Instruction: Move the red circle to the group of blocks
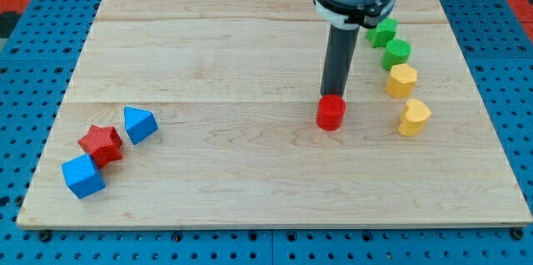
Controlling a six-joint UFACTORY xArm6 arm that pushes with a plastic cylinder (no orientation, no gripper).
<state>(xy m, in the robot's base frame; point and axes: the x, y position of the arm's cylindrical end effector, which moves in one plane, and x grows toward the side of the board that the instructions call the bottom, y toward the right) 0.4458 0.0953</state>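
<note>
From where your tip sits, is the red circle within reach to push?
Probably yes. My tip stands right at the red circle, on its upper side in the view, apparently touching, with nothing between them.

Brightness: the pale wooden board [250, 65] was evenly and brightly lit.
Light source: it seemed overhead, though no lamp showed.
Shadows: soft and short; a faint one lay under the red round block [331, 112] near the board's middle, below my tip [334, 96].
Glare: a mild sheen ran along the board's top edge.
Focus: sharp to every corner.
Distortion: the board's side edges slanted inward toward the top.
</note>
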